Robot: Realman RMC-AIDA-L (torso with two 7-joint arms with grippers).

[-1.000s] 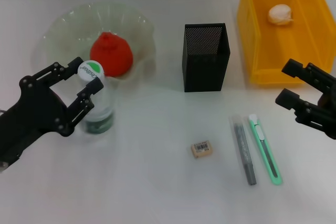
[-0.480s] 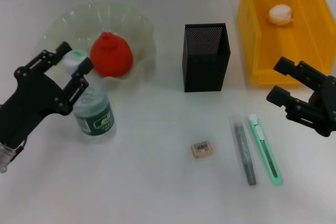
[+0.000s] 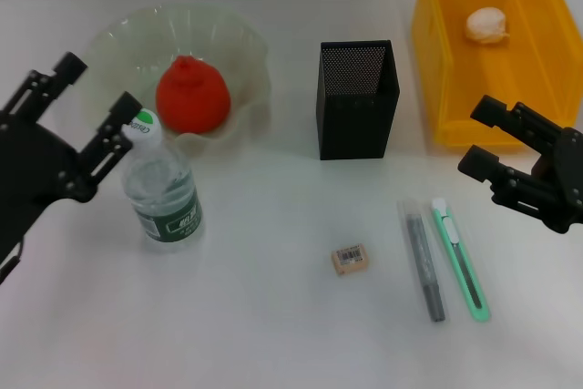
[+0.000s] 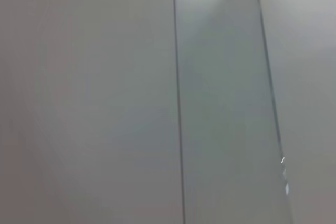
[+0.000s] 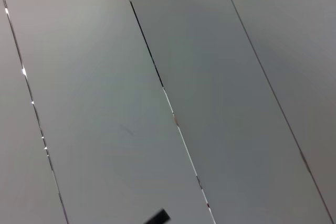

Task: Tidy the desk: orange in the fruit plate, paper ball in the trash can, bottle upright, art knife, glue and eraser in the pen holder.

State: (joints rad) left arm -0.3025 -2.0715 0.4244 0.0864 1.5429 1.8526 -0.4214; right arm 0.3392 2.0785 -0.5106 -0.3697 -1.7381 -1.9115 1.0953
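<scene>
The clear bottle (image 3: 162,185) with a green label stands upright on the white desk. My left gripper (image 3: 91,102) is open just left of its cap, apart from it. The orange (image 3: 191,93) lies in the glass fruit plate (image 3: 228,43). The paper ball (image 3: 485,24) lies in the yellow bin (image 3: 437,61). The eraser (image 3: 350,258), the grey glue stick (image 3: 424,264) and the green art knife (image 3: 460,260) lie on the desk in front of the black mesh pen holder (image 3: 357,99). My right gripper (image 3: 478,138) is open, right of the knife.
The pen holder stands at the centre back between the plate and the bin. Both wrist views show only plain grey panels with seams.
My left gripper let go of the bottle and drew back to the left and up; the bottle now stands upright on its own. My right gripper shifted slightly left.
</scene>
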